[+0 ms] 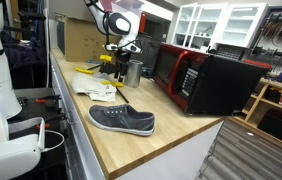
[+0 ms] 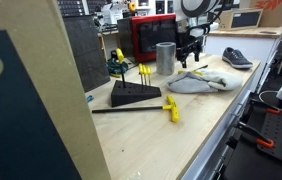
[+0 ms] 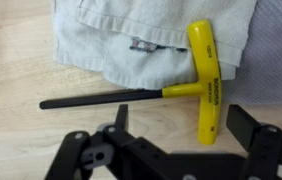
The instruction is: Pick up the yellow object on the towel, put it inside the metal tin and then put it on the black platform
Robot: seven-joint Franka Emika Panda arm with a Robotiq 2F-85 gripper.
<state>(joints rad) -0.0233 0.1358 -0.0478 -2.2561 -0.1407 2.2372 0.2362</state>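
Wrist view: the gripper [image 3: 181,135] is nearest, at the bottom edge. Its two black fingers [image 3: 256,135] stand wide apart w/ nothing btw. them, so the jaws are open and empty. Just beyond them lies the yellow T-handle tool [image 3: 205,80]. Its yellow handle runs approx. top to bottom: the upper end rests on the towel [image 3: 131,35], the lower end on the bare wooden counter [image 3: 21,70]. Its black shaft goes out to the left over the wood, just beside the towel's lower edge. The towel is cream w/ soft folds and fills the upper part of this view.

In an exterior view, a spare yellow tool [image 2: 171,110] lies flat on the counter nearest to the camera, w/ its thin black shaft pointing left. Just behind it is the black platform [image 2: 133,96], wedge-shaped, w/ some yellow-handled tools standing upright in it; if the two touch, I cannot tell. Farther on is the towel [image 2: 196,82], and the metal tin [image 2: 166,58] stands upright just beside it. The gripper [image 2: 189,48] hangs above the towel, near the tin but apart from it. The T-handle tool is small here but can be made out. Farthest are the grey shoe [image 2: 236,57] and the red and black microwave [image 2: 149,35].
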